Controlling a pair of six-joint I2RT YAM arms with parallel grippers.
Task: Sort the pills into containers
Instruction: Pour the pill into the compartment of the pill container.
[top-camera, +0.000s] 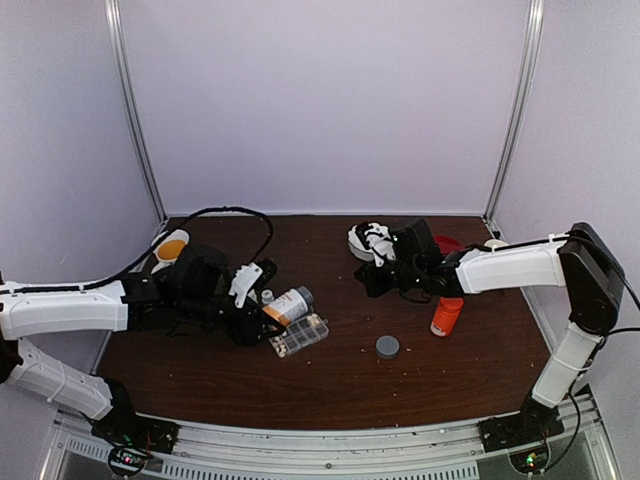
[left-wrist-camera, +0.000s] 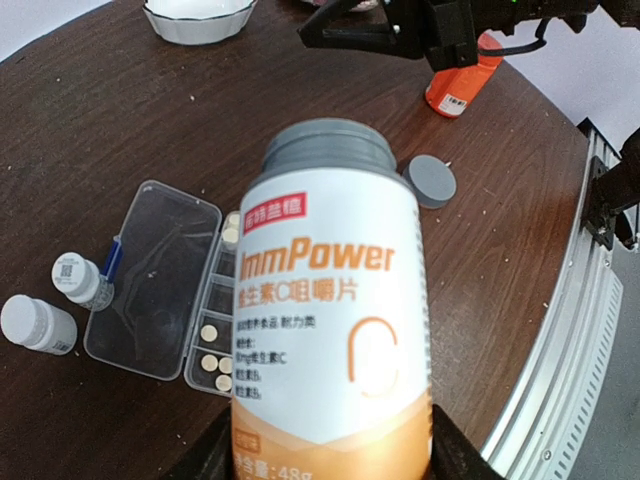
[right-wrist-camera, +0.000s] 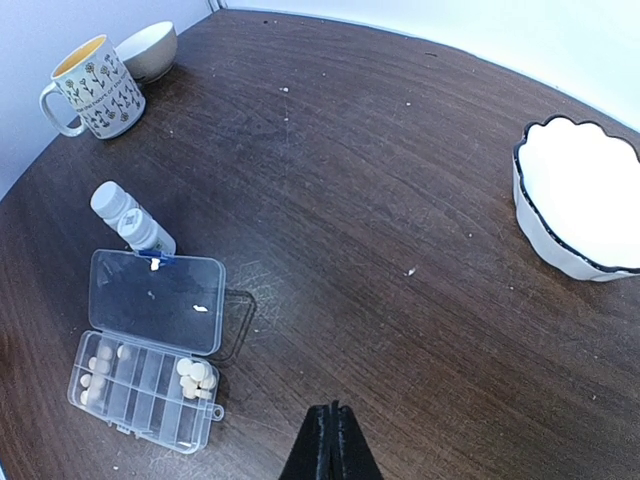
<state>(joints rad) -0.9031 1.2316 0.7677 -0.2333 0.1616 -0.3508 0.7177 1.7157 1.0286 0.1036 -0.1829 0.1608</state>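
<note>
My left gripper (left-wrist-camera: 330, 445) is shut on a white and orange bottle (left-wrist-camera: 330, 300). The bottle's grey neck is uncapped and tilts over the clear pill organizer (left-wrist-camera: 160, 280), whose lid lies open. Several pale pills (left-wrist-camera: 210, 333) sit in its small compartments. From the top view, the bottle (top-camera: 290, 303) hangs just above the organizer (top-camera: 300, 337). My right gripper (right-wrist-camera: 330, 440) is shut with nothing in it, hovering over bare table to the right of the organizer (right-wrist-camera: 150, 380), where pills (right-wrist-camera: 195, 378) fill two end compartments.
Two tiny white bottles (left-wrist-camera: 38, 323) stand beside the organizer's lid. A grey cap (top-camera: 387, 346) and an orange bottle (top-camera: 446, 316) are right of centre. A white bowl (top-camera: 372, 240) sits at the back, with a mug (right-wrist-camera: 95, 88) and a small bowl (right-wrist-camera: 148, 48) at the far left.
</note>
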